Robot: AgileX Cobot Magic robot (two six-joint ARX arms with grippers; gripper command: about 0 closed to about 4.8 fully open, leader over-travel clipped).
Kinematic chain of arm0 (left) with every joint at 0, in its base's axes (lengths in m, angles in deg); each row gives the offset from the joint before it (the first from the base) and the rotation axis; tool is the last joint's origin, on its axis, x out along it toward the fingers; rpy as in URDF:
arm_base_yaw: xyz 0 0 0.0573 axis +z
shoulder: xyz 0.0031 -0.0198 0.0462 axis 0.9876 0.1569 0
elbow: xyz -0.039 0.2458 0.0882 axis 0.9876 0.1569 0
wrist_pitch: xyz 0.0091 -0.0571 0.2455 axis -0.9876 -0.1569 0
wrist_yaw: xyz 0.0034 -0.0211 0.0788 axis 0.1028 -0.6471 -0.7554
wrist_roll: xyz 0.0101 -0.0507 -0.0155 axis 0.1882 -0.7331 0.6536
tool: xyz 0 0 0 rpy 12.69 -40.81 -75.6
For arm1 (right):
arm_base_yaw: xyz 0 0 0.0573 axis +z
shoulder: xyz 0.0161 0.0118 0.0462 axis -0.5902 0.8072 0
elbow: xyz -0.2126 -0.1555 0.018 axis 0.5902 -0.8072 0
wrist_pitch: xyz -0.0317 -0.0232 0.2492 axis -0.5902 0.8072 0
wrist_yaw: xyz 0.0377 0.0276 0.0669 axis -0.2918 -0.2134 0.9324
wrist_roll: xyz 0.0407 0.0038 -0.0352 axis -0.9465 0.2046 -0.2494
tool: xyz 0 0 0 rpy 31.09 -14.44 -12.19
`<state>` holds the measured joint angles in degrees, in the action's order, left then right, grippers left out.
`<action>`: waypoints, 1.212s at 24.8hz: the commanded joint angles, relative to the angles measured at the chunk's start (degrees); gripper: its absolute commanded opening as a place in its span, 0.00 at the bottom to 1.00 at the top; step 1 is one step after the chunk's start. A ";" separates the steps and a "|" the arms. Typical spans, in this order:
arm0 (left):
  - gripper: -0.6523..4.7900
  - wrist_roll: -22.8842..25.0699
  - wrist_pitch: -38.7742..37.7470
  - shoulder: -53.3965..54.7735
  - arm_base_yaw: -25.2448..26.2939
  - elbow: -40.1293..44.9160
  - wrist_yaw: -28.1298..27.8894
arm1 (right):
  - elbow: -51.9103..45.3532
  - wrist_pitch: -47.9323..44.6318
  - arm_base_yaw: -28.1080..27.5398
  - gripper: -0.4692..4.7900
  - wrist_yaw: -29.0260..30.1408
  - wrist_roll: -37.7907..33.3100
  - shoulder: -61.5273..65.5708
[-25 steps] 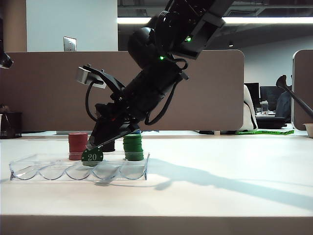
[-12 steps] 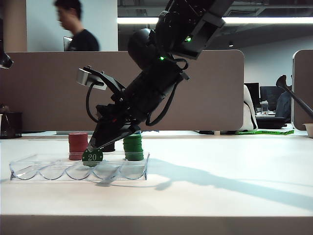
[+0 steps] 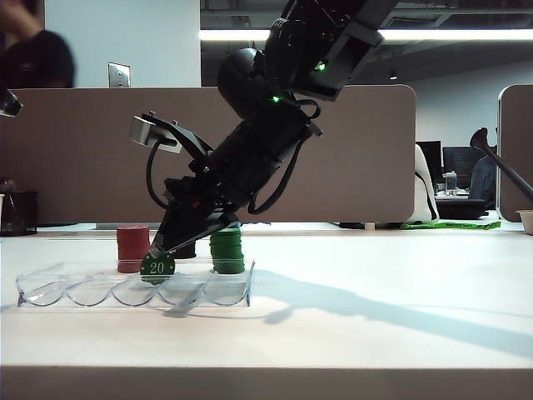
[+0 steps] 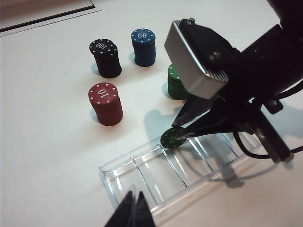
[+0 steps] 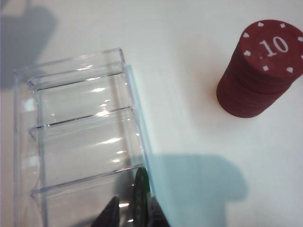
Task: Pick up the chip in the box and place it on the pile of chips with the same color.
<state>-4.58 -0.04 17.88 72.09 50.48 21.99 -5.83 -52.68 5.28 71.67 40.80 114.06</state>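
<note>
From the side of the table (image 3: 375, 333), I see a big black arm leaning down from the top. At its tip is the right gripper (image 3: 155, 254), right over the clear box (image 3: 133, 290). Its two thin fingers are around the top edge of the green chip (image 3: 157, 267), not yet closed on it, the one with a white "20" on it. The chip stands up on its edge with its bottom down in the middle groove of the box. Behind the box stand a red pile (image 3: 132, 247) and the green pile (image 3: 226, 251), with a dark pile between them that is mostly hidden by the arm.

From the left arm's camera, I see the left gripper (image 4: 134, 211) low at the edge of the picture, near the box (image 4: 142, 184) but not touching it. Its two dark fingers are pressed together with nothing between them. The right gripper (image 4: 182, 135) has its part-open fingers around the chip (image 4: 172, 138) at the box's far wall. Beyond are a red pile (image 4: 106, 104), a black pile (image 4: 106, 57), a blue pile (image 4: 143, 47) and the green pile (image 4: 176, 84), which is partly behind the arm.

From the right arm's camera, I see the chip (image 5: 140, 201) on its edge between the fingers of the right gripper (image 5: 135, 217), just inside the box (image 5: 71, 137). The red pile (image 5: 261, 66) stands well apart on the table.
</note>
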 commanded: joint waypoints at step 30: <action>0.11 0.20 0.37 -0.09 0.13 -0.17 0.31 | 0.17 -1.14 0.68 0.09 0.33 -0.39 -3.34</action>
<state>-4.58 -0.04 17.88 72.09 50.48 21.99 -5.83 -53.00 5.85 71.65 40.75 112.01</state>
